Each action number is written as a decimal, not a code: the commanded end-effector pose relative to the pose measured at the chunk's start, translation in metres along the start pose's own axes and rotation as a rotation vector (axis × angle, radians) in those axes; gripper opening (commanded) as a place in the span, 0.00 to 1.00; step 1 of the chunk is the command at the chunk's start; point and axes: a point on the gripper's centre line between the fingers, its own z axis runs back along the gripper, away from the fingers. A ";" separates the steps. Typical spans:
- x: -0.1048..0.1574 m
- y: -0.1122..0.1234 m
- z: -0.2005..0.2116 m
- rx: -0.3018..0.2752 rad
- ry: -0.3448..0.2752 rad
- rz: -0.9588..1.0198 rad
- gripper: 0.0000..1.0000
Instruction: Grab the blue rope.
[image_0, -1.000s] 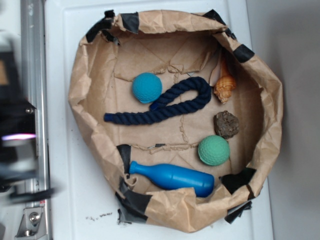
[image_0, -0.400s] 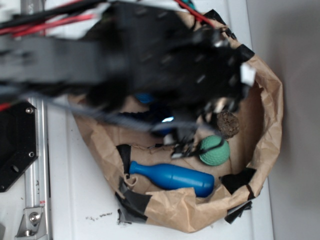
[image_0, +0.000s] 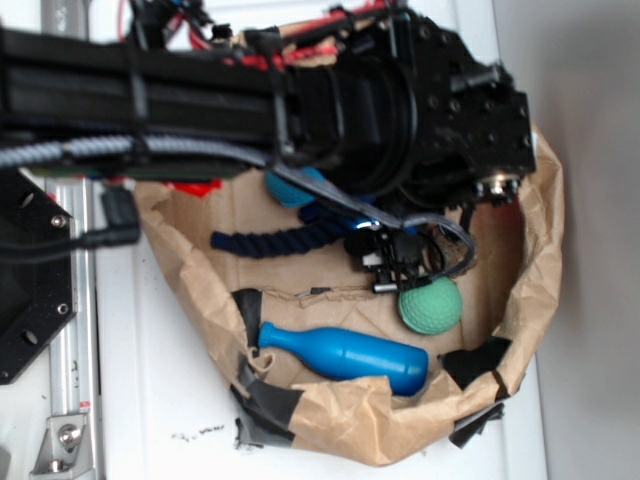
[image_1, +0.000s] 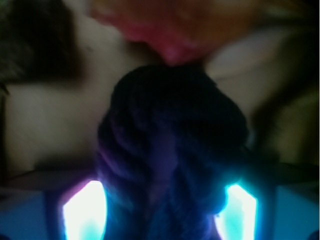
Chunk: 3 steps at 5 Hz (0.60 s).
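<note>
The blue rope (image_0: 270, 240) is a thick navy twisted cord lying in a brown paper bag (image_0: 545, 240). Only its left part shows in the exterior view, since the black arm (image_0: 400, 110) covers its looped end. In the wrist view the rope (image_1: 170, 130) fills the middle, close and blurred. My gripper (image_1: 159, 210) straddles it, with one glowing fingertip (image_1: 82, 210) on each side. The jaws have closed in on the rope from both sides, and the rope lies flat on the paper.
In the bag lie a bright blue bowling-pin shape (image_0: 345, 352) at the front, a green dimpled ball (image_0: 430, 305) at the right, and a teal ball (image_0: 290, 188) half hidden under the arm. A blurred orange shell (image_1: 170, 25) lies just beyond the rope.
The arm has swung in from the left over the bag and come down over the rope's looped end. The rope and the other objects have not moved.
</note>
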 end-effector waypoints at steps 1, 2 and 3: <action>-0.004 -0.026 0.016 0.009 -0.081 0.018 0.00; -0.004 -0.023 0.011 -0.024 -0.065 0.044 0.00; -0.009 -0.017 0.029 -0.023 -0.108 0.065 0.00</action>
